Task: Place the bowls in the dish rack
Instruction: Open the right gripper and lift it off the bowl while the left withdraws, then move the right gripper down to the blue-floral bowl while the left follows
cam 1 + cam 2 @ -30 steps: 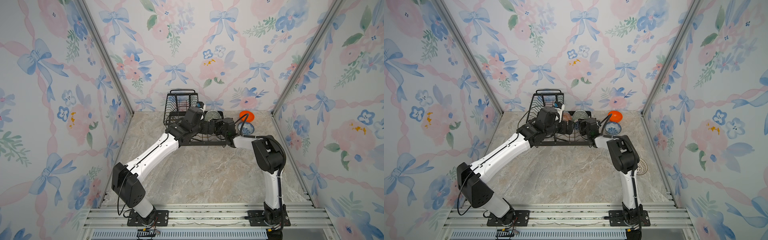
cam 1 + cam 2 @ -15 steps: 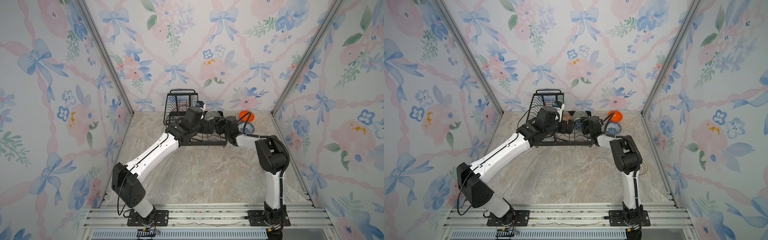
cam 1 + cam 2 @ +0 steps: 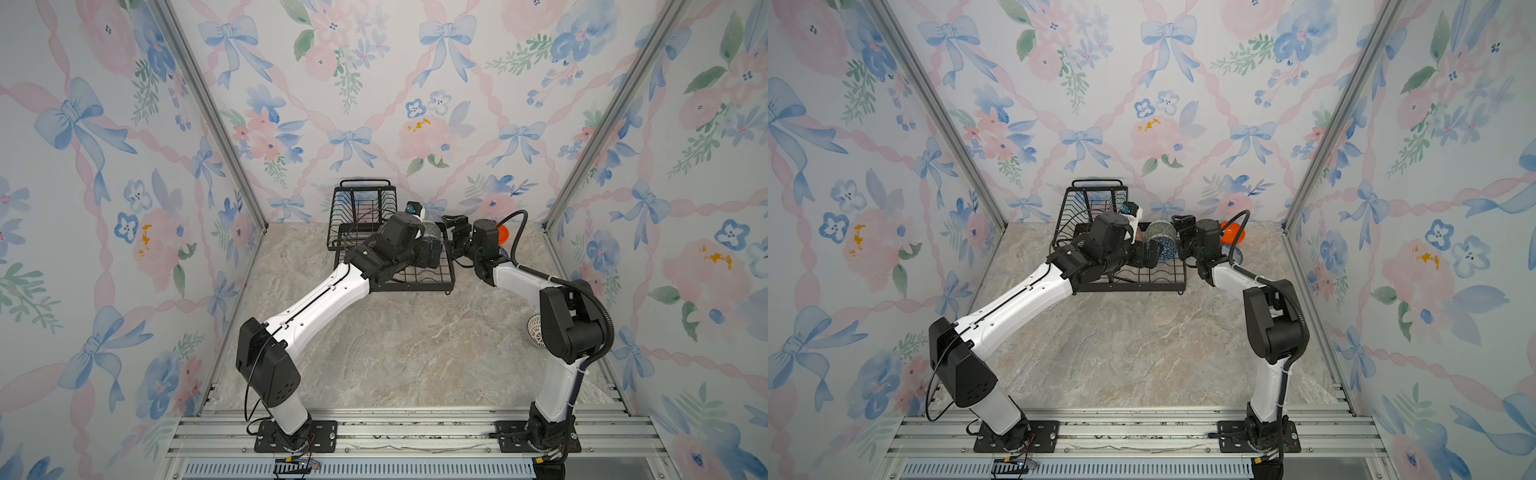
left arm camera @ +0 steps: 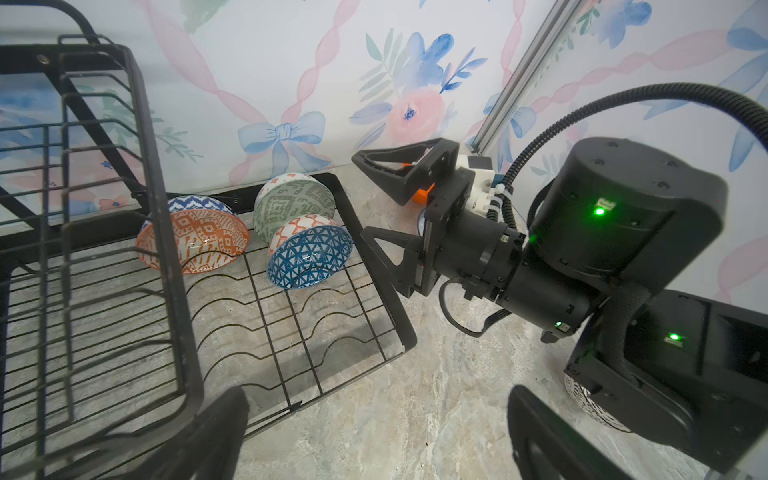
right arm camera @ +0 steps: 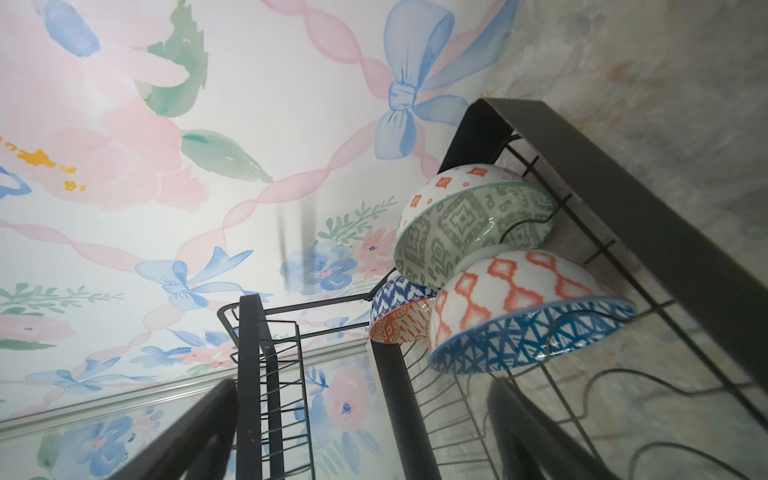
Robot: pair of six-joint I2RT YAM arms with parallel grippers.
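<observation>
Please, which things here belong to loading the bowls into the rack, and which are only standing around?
Belong to the job: black wire dish rack; in it, orange-patterned bowl, grey-green patterned bowl, dark-blue geometric bowl; outside it, plain glossy orange bowl, white dark-lattice bowl.
Not part of it: marble-look tabletop; floral wallpaper walls; aluminium base rails.

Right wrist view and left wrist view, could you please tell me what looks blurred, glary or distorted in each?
Right wrist view: black gripper fingers blurred, dark smear on wallpaper, glints inside the blue-triangle ceramic bowl. Left wrist view: black wire dish rack bars bow; green lights bloom.
</observation>
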